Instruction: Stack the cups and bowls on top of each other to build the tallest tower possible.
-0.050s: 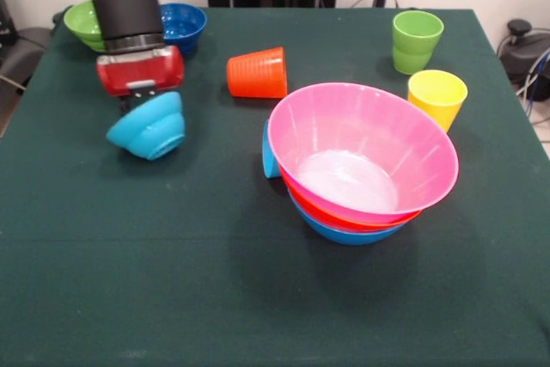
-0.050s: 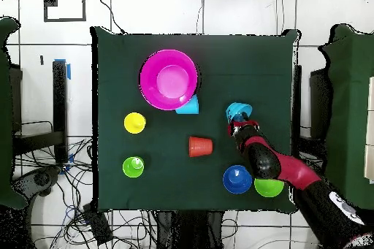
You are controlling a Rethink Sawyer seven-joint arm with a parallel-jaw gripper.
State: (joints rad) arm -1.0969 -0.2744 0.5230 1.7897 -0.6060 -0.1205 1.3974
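The tower stands right of centre: a wide pink bowl (image 1: 412,139) (image 2: 150,78) nested in an orange bowl (image 1: 344,219), with a blue bowl (image 1: 344,234) lowest. A light blue cup (image 1: 270,152) (image 2: 191,105) leans against the tower's side. My gripper (image 1: 142,100) (image 2: 235,120) is shut on the rim of a small light blue bowl (image 1: 148,129) (image 2: 238,110), which hangs tilted just above the cloth, its base towards the front camera. An orange cup (image 1: 258,72) (image 2: 200,146) lies on its side. The green cup (image 1: 417,40) (image 2: 133,166) and yellow cup (image 1: 436,96) (image 2: 134,123) stand upright.
A small green bowl (image 1: 84,23) (image 2: 268,186) and a dark blue bowl (image 1: 182,25) (image 2: 237,179) sit side by side near the table edge, partly behind my arm. The dark green tablecloth (image 1: 172,281) covers the whole table.
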